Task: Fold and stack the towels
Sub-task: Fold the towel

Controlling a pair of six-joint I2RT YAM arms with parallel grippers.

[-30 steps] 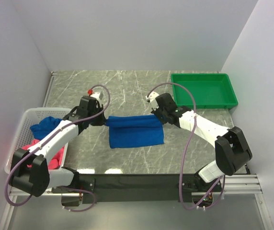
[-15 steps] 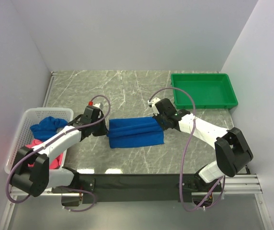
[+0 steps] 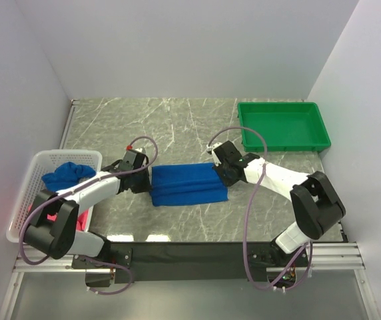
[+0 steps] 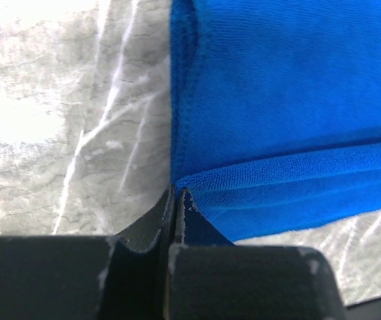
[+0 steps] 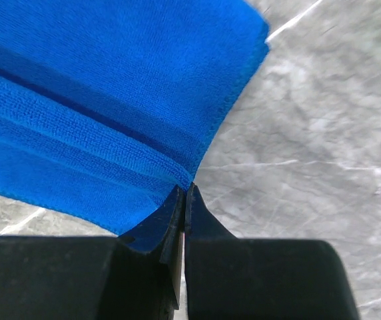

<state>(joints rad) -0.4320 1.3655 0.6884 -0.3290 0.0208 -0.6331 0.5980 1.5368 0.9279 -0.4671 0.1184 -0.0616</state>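
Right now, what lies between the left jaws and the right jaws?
The folded blue towel fills that whole stretch, with one end pinched on each side. Nothing else lies there. The top external view shows it best.

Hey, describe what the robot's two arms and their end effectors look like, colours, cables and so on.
The left arm and the right arm both have white shell links joined by bulky black joint housings. A greyish-purple cable loops loosely along each one. The left end effector and right end effector are black, with wedge-shaped fingers scuffed along their edges. A small red marker sits by the left wrist.
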